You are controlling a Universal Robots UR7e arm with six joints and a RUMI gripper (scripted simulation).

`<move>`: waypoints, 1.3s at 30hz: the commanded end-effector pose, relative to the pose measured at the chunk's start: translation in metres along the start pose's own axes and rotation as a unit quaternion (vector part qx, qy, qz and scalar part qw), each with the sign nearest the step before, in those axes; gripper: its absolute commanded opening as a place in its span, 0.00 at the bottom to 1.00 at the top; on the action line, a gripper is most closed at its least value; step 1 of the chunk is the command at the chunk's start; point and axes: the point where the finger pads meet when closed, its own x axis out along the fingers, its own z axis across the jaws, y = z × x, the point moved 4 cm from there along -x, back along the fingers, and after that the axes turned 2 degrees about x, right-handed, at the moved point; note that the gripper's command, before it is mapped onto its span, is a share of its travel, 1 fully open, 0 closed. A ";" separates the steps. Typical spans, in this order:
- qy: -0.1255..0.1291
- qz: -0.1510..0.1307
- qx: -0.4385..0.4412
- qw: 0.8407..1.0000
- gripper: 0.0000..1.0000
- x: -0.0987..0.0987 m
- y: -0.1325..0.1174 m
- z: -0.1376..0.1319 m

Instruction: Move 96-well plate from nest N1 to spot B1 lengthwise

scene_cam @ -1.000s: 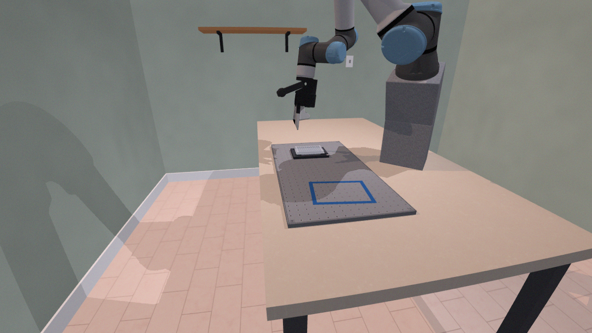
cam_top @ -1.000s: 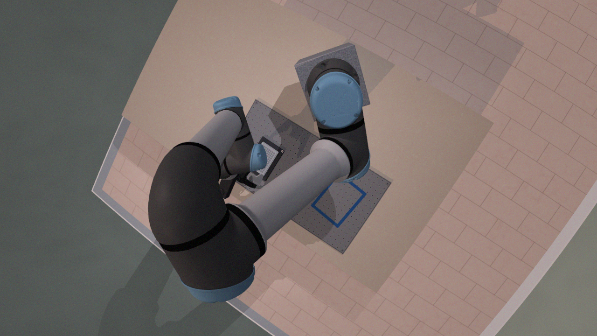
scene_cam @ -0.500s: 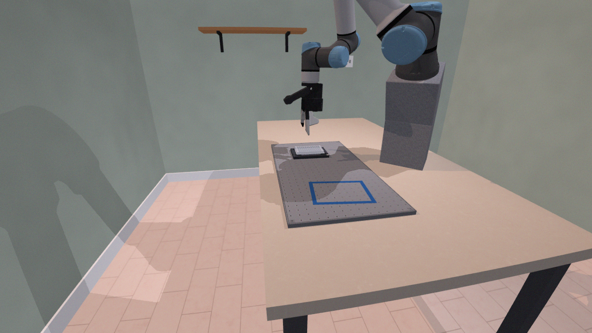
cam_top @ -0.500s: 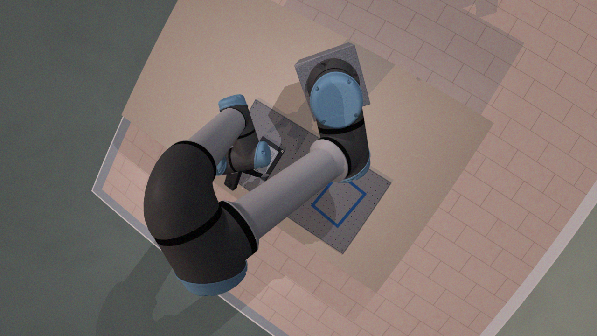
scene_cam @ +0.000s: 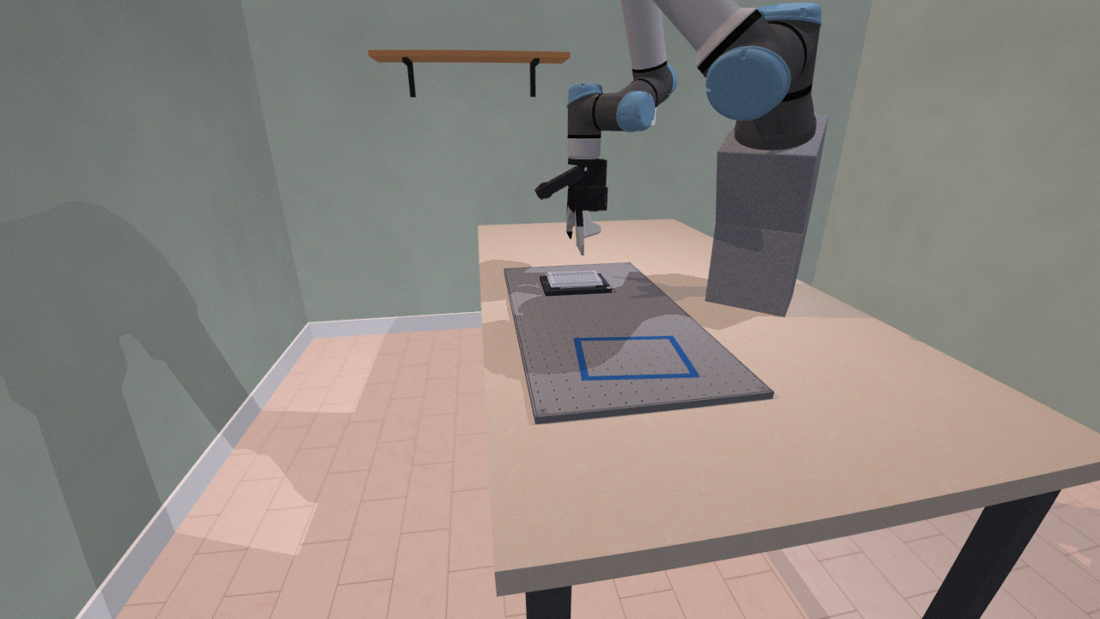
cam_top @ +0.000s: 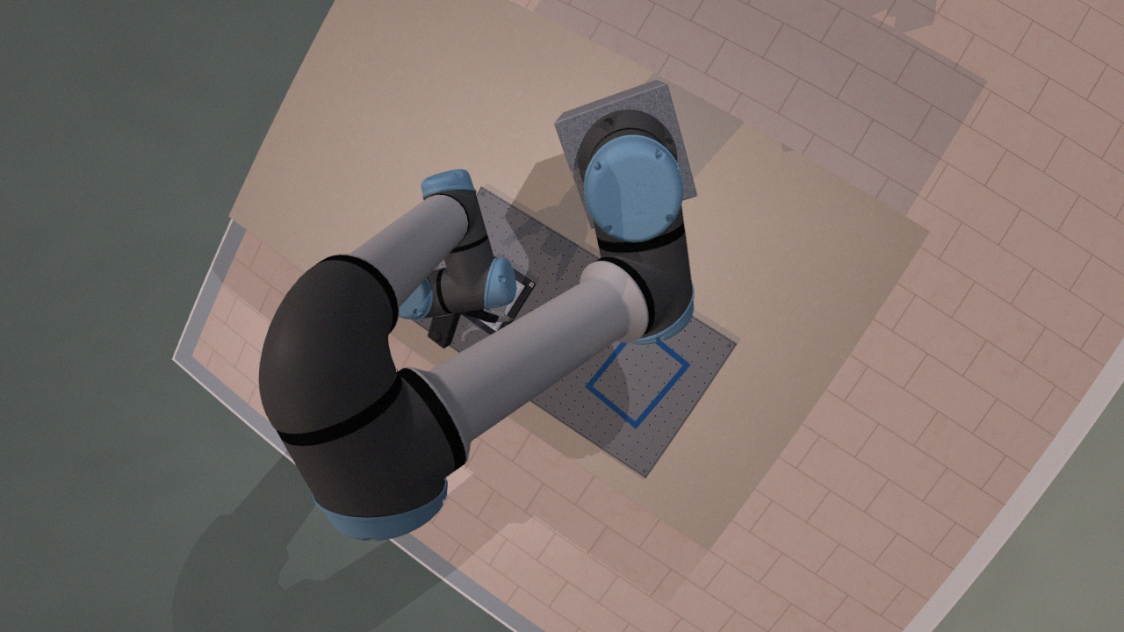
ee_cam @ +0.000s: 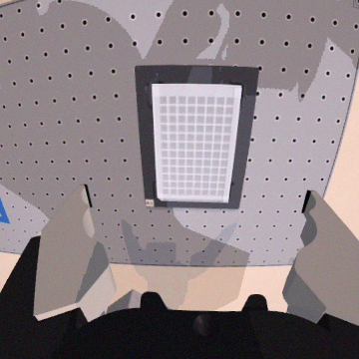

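Observation:
The white 96-well plate [ee_cam: 195, 142] sits in the black plate nest [ee_cam: 150, 145] on the grey perforated board. It also shows in the exterior view [scene_cam: 573, 278], at the board's far end. In the overhead view the arm's wrist hides most of it. My gripper [ee_cam: 195, 189] hangs above the plate, open and empty, with both fingers wide apart and the plate ahead between them. In the side view the gripper [scene_cam: 578, 230] is a short way above the nest's far edge. The blue taped outline [scene_cam: 635, 357] lies nearer on the board, also seen from overhead [cam_top: 637, 379].
The grey perforated board [scene_cam: 626, 346] lies on a tan table. The robot's grey pedestal [scene_cam: 761, 223] stands at the right rear of the table. A wooden shelf [scene_cam: 467, 56] hangs on the back wall.

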 end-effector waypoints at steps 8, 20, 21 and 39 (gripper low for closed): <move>0.000 0.000 0.000 1.000 1.00 0.002 0.000 0.000; 0.000 0.000 0.000 1.000 1.00 0.018 0.000 0.000; 0.000 0.000 0.000 1.000 1.00 0.020 0.000 0.000; 0.000 0.000 0.000 1.000 1.00 0.047 0.000 0.000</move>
